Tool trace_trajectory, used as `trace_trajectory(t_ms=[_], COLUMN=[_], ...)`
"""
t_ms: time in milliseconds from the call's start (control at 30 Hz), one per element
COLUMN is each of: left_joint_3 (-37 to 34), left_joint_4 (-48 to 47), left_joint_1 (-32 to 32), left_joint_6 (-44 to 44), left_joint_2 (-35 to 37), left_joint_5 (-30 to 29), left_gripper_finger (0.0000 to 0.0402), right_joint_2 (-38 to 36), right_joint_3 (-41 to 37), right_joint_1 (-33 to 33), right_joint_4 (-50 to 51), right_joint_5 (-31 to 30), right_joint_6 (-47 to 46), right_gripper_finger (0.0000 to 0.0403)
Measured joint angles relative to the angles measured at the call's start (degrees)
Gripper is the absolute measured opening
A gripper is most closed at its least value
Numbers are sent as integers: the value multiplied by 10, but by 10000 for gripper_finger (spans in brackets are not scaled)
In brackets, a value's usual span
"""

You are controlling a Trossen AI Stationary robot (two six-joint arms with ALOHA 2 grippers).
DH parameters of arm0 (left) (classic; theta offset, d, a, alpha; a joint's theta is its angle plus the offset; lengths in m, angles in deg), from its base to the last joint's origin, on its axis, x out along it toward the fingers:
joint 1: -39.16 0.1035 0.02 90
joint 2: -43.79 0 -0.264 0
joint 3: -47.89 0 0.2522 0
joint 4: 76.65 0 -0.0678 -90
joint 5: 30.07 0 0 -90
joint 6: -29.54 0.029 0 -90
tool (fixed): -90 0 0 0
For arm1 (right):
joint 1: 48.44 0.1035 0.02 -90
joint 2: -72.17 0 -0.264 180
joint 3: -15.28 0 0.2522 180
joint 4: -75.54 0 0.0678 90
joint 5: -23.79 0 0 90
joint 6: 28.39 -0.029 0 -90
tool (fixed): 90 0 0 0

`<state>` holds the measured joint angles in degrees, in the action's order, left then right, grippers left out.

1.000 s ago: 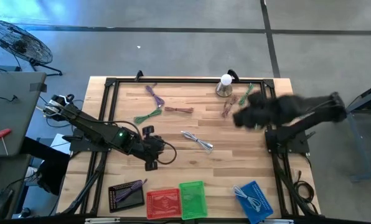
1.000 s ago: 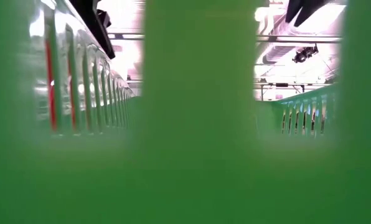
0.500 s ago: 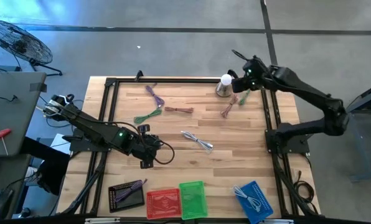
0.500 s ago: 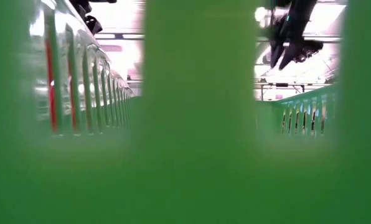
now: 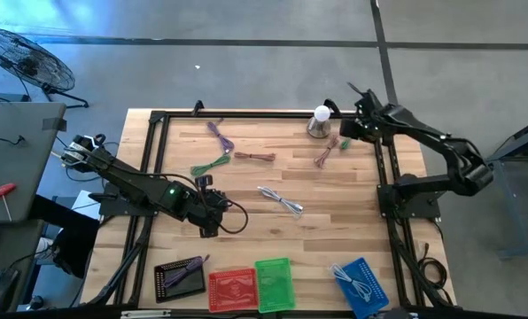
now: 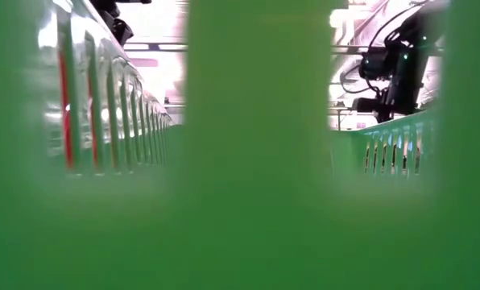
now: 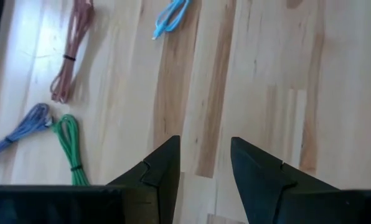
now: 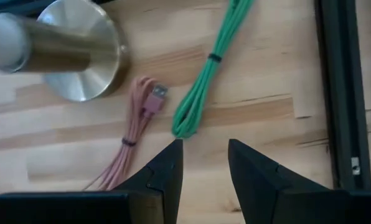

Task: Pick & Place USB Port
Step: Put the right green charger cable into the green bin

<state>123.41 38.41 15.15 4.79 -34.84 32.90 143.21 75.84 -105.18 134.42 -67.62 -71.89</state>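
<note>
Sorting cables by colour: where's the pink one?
In the high view the pink cable lies at the table's far right, between the brass stand and the green cable.

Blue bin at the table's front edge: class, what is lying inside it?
Inside the blue bin, a pale bundled cable rests on the floor. Whatever lies beneath that bundle is covered.
</note>
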Motion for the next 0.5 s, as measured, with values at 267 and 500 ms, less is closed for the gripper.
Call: trace_trajectory(t_ms=[267, 500], left_joint_3=[0, 0], left_joint_4=[3, 2], left_joint_1=[0, 0], left_joint_6=[-3, -11], left_joint_2=[0, 0], left_joint_5=[-7, -6], left_gripper_finger=[136, 136], right_joint_2=[37, 119], right_joint_3=[-9, 9], right_joint_1=[-19, -19], right_joint_4=[-36, -60], right_joint_5=[30, 48], right_joint_6=[-15, -15], right_gripper_finger=[119, 118])
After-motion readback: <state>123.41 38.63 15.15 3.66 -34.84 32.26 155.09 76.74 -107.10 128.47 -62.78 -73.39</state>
